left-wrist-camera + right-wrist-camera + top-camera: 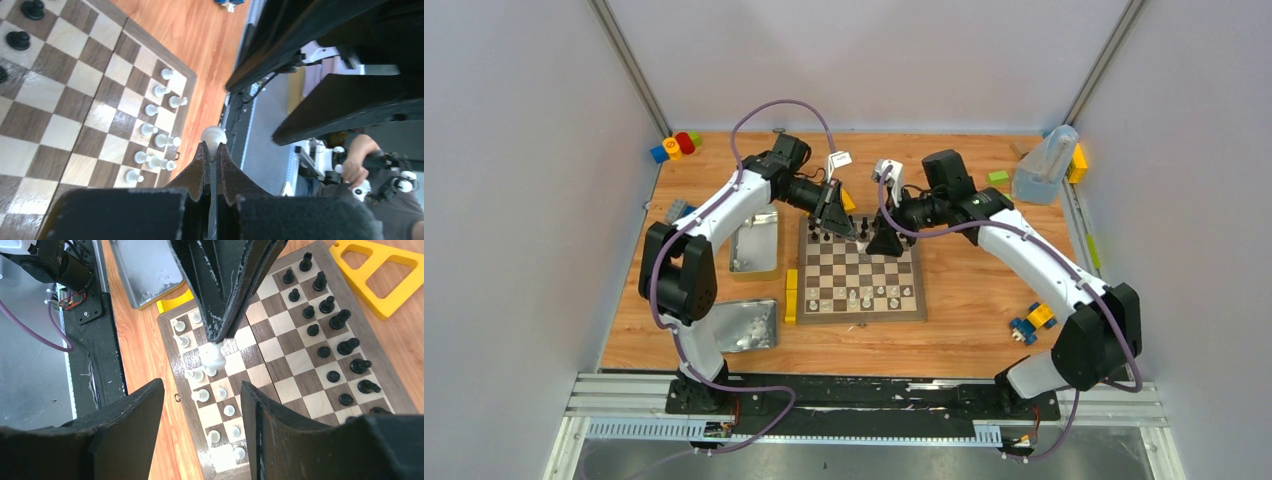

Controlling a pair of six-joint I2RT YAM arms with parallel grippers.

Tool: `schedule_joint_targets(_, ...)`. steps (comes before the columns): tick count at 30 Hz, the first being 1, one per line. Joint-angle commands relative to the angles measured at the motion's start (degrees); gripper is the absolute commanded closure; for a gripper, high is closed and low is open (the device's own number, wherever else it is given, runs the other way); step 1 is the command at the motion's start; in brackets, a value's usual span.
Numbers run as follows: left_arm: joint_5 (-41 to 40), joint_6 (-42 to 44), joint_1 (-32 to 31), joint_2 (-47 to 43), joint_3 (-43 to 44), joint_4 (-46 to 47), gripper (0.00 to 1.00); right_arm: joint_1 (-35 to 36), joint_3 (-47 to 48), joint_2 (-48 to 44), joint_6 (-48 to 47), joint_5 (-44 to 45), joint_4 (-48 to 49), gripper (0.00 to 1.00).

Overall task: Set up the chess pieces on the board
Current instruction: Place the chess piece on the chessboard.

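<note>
The board [921, 305] lies mid-table. Black chess pieces [330, 305] stand in its two far rows and white chess pieces [200, 376] along its near rows. My left gripper [212, 149] is shut on a white piece [213, 136] and holds it by the tips above the board. In the right wrist view the left gripper [216, 337] hangs over the white side with that piece [213, 356] below it. In the top view it [834, 222] is over the board's far left part. My right gripper [201, 386] is open and empty above the board's far part, beside the left one [886, 242].
Two metal tins [756, 243] [744, 325] lie left of the board, with yellow blocks [791, 295] along its left edge. A yellow frame block [385, 270] lies beyond the black rows. A toy car [1034, 320] and a clear container [1044, 165] are on the right.
</note>
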Motion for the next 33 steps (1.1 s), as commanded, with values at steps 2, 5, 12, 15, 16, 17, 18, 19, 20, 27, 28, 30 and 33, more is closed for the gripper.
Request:
schedule_joint_targets(2,-7.4,9.4,-0.7,-4.6,1.3,-4.1,1.00,-1.8,-2.4,-6.8,-3.1,2.3,-1.1,0.40)
schedule_joint_targets(5,-13.1,13.2,-2.7,-7.0,-0.5,-4.1,1.00,-4.4,-4.8,-9.5,-3.2,3.0,-1.1,0.39)
schedule_joint_targets(12,-29.3,18.5,-12.9,-13.0,-5.3,-0.2,1.00,-14.1,-9.3,-12.6,-0.7,1.0,0.9,0.39)
schedule_joint_targets(15,-35.1,19.7,-18.5,-13.7,-5.1,1.5,1.00,-17.8,-11.4,-14.1,1.0,1.1,2.9,0.39)
schedule_joint_targets(16,-38.2,20.6,-19.6,-13.7,-5.0,1.7,1.00,-19.0,-12.0,-14.5,1.6,0.8,3.5,0.39)
schedule_joint_targets(17,-39.6,21.1,-22.0,-13.6,-4.8,2.0,1.00,-20.0,-12.6,-14.8,2.1,1.3,3.8,0.39)
schedule_joint_targets(18,-42.1,22.1,-23.0,-13.3,-4.8,2.1,1.00,-20.9,-12.9,-15.2,2.4,2.0,4.0,0.39)
schedule_joint_targets(19,-43.4,22.6,-25.0,-13.2,-4.8,2.4,1.00,-21.7,-13.0,-15.5,2.5,2.9,4.2,0.39)
schedule_joint_targets(20,-45.5,23.5,-25.9,-12.7,-4.9,2.7,1.00,-22.5,-13.1,-15.7,2.6,3.8,4.3,0.39)
schedule_joint_targets(27,-53.5,26.2,-32.6,-8.3,-3.7,2.8,0.98,-27.4,-13.7,-16.4,3.6,4.8,5.3,0.39)
schedule_joint_targets(28,-54.3,26.4,-33.2,-7.4,-3.6,2.7,0.98,-27.7,-13.8,-16.5,3.5,5.1,5.3,0.39)
schedule_joint_targets(30,-56.0,26.9,-34.7,-6.2,-3.5,2.7,0.98,-28.0,-14.0,-16.8,3.4,5.9,5.4,0.39)
schedule_joint_targets(33,-57.6,27.4,-36.2,-4.6,-3.7,2.7,0.98,-28.3,-14.4,-17.3,3.1,5.8,5.4,0.39)
